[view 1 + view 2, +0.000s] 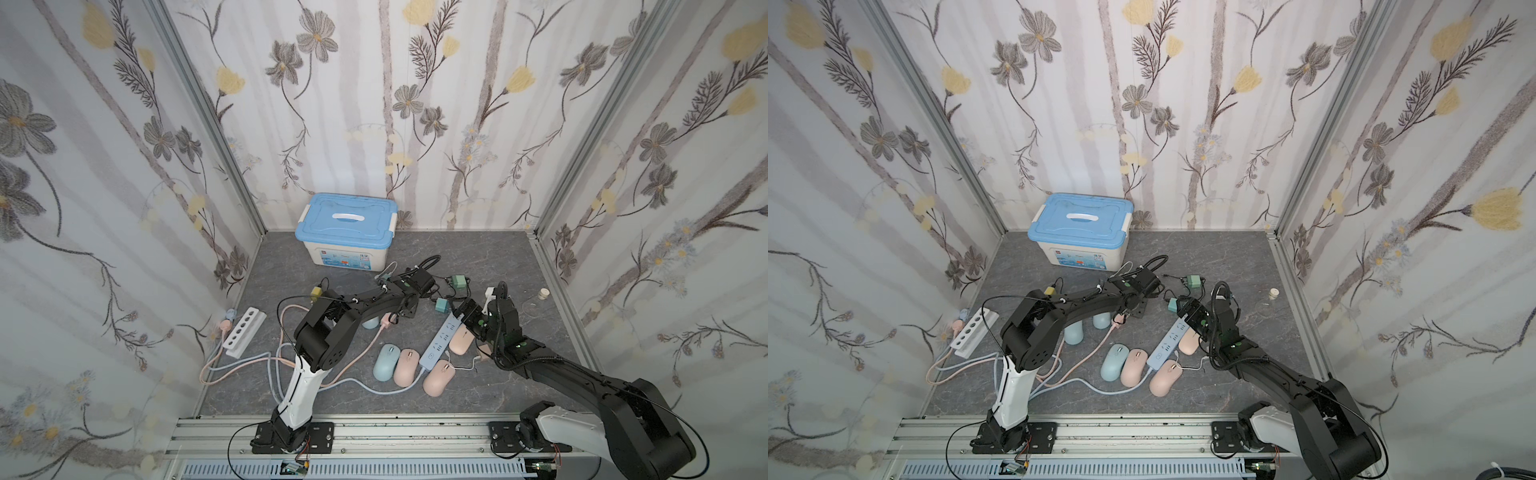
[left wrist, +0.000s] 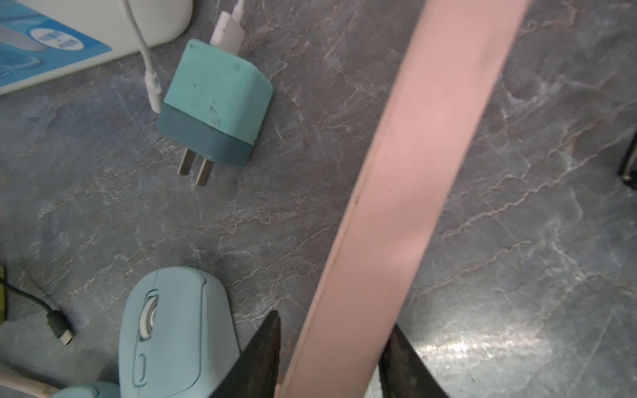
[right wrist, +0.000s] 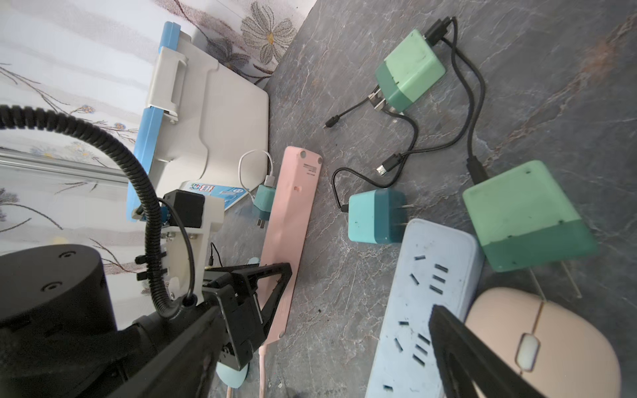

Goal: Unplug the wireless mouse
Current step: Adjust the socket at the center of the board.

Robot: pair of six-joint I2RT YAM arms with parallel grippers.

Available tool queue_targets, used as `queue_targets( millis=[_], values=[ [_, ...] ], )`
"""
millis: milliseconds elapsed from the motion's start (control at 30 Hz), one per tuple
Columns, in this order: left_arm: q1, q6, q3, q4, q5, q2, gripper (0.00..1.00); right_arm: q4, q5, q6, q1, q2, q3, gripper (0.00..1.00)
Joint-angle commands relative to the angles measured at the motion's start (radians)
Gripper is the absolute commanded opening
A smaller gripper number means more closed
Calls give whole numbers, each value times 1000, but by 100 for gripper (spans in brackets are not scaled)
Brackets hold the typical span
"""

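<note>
Contents of the white plastic storage box (image 1: 340,255) against the back wall are hidden — its blue lid (image 1: 347,216) sits on top, closed. Nearer the aluminium base rail (image 1: 395,434), the pale-pink wireless mouse (image 1: 439,377), a thin white cable (image 1: 465,368) at its nose, lies flat on the grey marbled tabletop (image 1: 498,386), just beside the near end of the pale-blue power strip (image 1: 442,338); its long axis runs diagonally, nose pointing away from the rail and toward the robot's right. The left arm reaches forward with a near-level forearm, and the left gripper (image 2: 332,320) straddles the long pink power strip (image 2: 406,206), one finger (image 2: 400,361) against its edge — whether the jaws truly pinch it cannot be told. The right arm bends over the blue strip's far end, the right gripper (image 1: 466,316) spread wide.
</note>
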Motion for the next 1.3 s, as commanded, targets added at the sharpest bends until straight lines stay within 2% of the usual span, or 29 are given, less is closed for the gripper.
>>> queue_targets(
  millis=[0, 67, 133, 233, 367, 467, 533, 600, 700, 800, 933, 1000, 1033, 1067, 1167, 1267],
  values=[
    [-3, -5, 14, -38, -73, 15, 30, 33, -3, 2, -8, -10, -14, 93],
    [-6, -6, 33, -59, -122, 33, 20, 39, -4, 2, -12, -17, -23, 93],
    [-9, -3, 58, -85, -183, 53, 13, 42, -7, 3, -17, -26, -32, 93],
    [-23, -5, 114, -149, -332, 90, 2, 42, -8, 3, -22, -43, -46, 93],
    [-45, 14, 222, -242, -457, 173, 0, 42, -9, 3, -30, -60, -60, 93],
    [-69, 41, 286, -280, -454, 251, 0, 39, -10, 4, -36, -66, -67, 93],
    [-86, 55, 306, -279, -390, 280, 17, 32, -10, 3, -38, -72, -71, 93],
    [-106, 74, 303, -255, -330, 288, 44, 29, -9, 1, -43, -80, -77, 93],
    [-119, 60, 296, -234, -237, 274, 63, 21, -7, -3, -49, -89, -82, 93],
    [-120, 41, 257, -184, -125, 217, 73, 21, -10, -3, -55, -97, -87, 94],
    [-116, -2, 237, -155, -39, 139, 78, 22, -12, -3, -60, -105, -96, 96],
    [-110, -26, 202, -114, -13, 56, 81, 28, -14, -11, -61, -112, -99, 99],
    [-105, -38, 176, -85, -6, 9, 96, 32, -15, -17, -61, -116, -99, 99],
    [-98, -51, 140, -47, 10, -49, 100, 34, -17, -32, -62, -122, -96, 99],
    [-69, -72, 10, 87, 68, -227, 100, 50, -18, -90, -62, -152, -82, 99],
    [-56, -48, -135, 222, 53, -395, 100, 118, -9, -180, -58, -220, -93, 99]
  ],
)
